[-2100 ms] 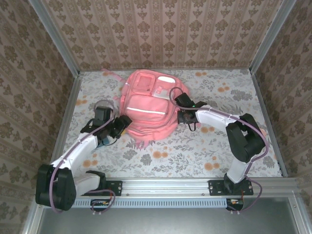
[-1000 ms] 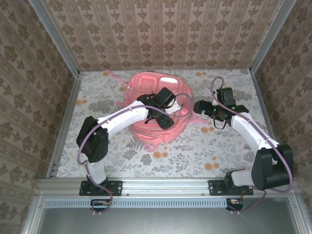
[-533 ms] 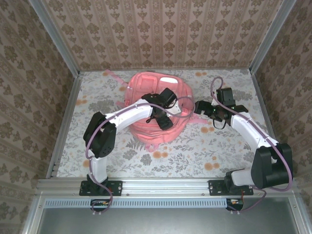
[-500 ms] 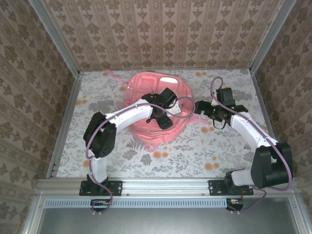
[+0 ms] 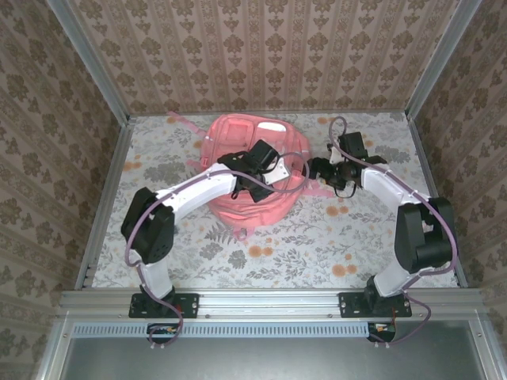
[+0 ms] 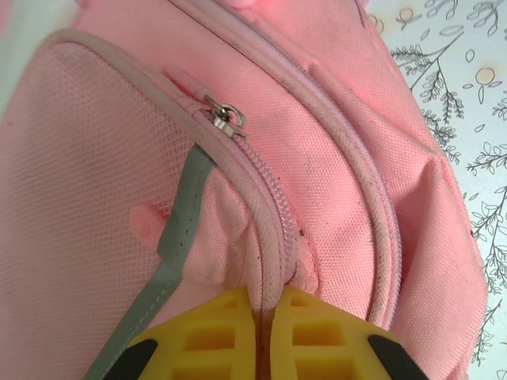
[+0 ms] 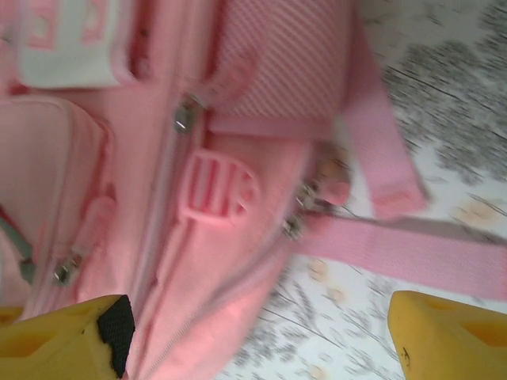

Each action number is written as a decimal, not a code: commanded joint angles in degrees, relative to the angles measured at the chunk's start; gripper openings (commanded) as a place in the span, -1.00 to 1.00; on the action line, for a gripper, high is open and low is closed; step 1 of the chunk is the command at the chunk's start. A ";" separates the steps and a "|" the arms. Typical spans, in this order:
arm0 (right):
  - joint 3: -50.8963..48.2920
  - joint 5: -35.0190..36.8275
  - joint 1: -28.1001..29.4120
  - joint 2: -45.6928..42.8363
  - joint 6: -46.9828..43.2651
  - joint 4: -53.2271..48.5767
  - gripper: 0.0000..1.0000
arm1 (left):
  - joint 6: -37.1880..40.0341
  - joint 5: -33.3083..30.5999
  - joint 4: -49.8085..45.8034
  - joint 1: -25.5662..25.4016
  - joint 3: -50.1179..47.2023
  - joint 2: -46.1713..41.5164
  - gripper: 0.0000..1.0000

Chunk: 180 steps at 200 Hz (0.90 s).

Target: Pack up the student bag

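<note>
The student bag lies flat toward the rear of the tabletop, where we have the left hand pinched shut on its front-pocket zip seam — in our judgement to anchor the fabric — and the right hand spread wide, empty, over the side strap.

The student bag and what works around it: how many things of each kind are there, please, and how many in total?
student bag: 1
pincers: 2 (left pincer, right pincer)
Total: 3
</note>
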 commanded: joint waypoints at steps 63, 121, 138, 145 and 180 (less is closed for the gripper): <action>15.57 -15.45 1.43 17.47 8.15 9.27 0.41 | -0.61 -0.62 6.17 1.42 -6.77 -10.20 -0.99; 20.71 -18.95 1.46 25.57 2.41 5.56 0.79 | -0.86 -0.84 7.26 1.59 -7.81 -11.00 -1.00; 21.97 -21.40 1.44 27.53 1.86 5.36 0.79 | -0.96 -0.45 7.57 1.64 -8.17 -11.33 -1.00; 22.29 -23.18 1.46 27.93 1.90 5.60 0.76 | -0.96 -0.36 7.67 1.65 -8.09 -11.35 -1.00; 19.02 -27.98 1.42 25.73 3.87 9.97 0.58 | -1.30 -0.49 7.79 1.68 -8.14 -11.09 -1.00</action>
